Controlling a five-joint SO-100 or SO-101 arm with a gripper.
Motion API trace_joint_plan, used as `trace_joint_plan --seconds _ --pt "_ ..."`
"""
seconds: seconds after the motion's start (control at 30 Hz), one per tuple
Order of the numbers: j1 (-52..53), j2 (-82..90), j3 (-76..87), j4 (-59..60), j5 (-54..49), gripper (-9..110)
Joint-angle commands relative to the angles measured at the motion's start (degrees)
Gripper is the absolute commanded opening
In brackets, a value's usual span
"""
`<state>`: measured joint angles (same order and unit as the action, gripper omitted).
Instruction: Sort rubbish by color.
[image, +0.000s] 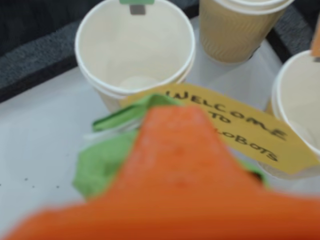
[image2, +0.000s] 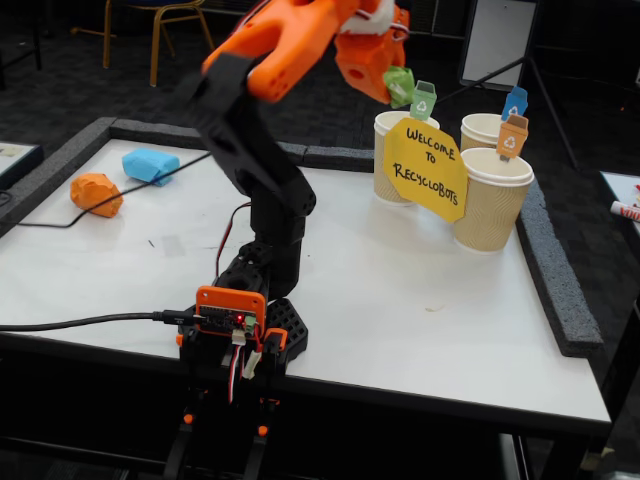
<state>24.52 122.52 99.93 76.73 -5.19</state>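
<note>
my gripper (image2: 398, 88) pinches the green lump (image: 107, 155), just short of the green-tagged cup (image: 135, 47). letting go here could drop it onto the yellow sign (image: 240, 127).

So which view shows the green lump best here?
The fixed view: the green lump sits whole in the gripper, raised beside the green-tagged cup. The wrist view is closer but blurred, and an orange finger covers much of the lump.
</note>
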Motion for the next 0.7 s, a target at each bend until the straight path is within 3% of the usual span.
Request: trace_joint_plan --seconds 0.0,0.67 --pt "-2.0 -6.0 -14.1 -2.2 0.2 0" --pt "-3.3 -35.9 -40.2 -3.0 0.1 0"
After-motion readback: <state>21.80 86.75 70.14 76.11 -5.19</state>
